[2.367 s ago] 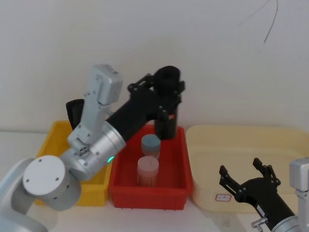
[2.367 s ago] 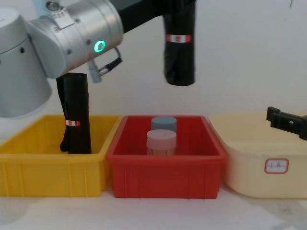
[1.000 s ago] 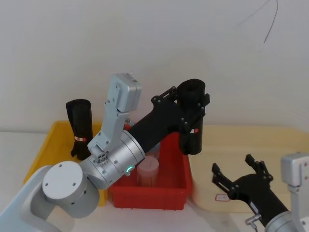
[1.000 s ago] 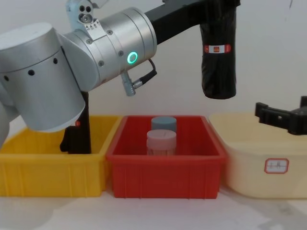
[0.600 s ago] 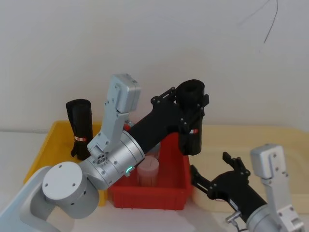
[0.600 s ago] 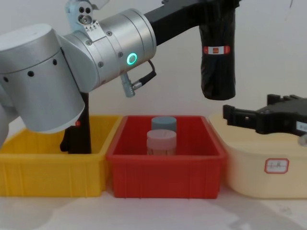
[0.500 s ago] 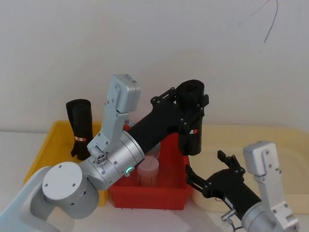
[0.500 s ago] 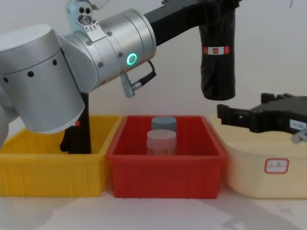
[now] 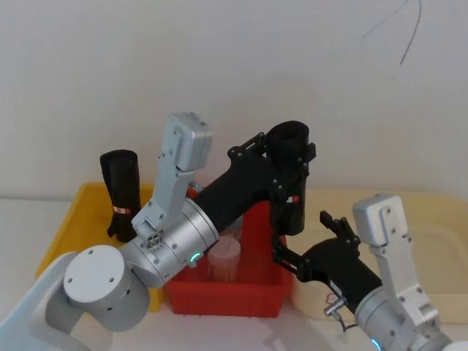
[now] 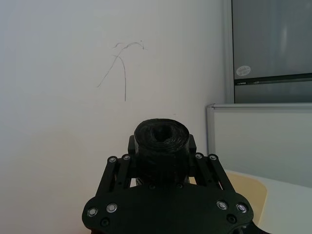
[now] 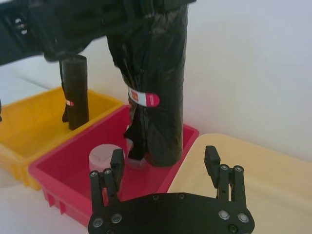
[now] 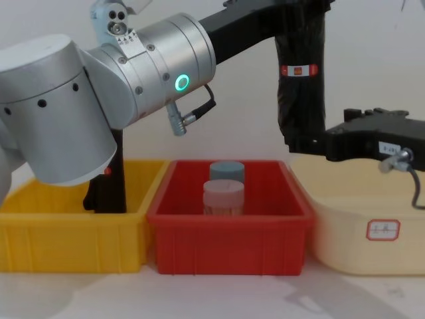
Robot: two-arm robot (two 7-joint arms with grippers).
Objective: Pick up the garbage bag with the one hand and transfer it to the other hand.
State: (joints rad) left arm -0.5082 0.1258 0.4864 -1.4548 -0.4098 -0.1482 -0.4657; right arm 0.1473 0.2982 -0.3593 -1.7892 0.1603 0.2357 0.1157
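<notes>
**Bag upright, right gripper open at its foot**

The bag (image 12: 302,100) hangs upright in the air, long axis vertical, above the right edge of the red bin (image 12: 229,246). The left gripper (image 10: 163,148) is clamped on its upper part, near the top. The right gripper (image 11: 164,160) sits low by the bag's bottom end, fingers spread wide and holding nothing. From its wrist view the bag stands straight ahead, centred between the two fingers. Whether they already flank it I cannot tell. The next move likely calls for a short forward reach, then closing on the lower half.
</notes>
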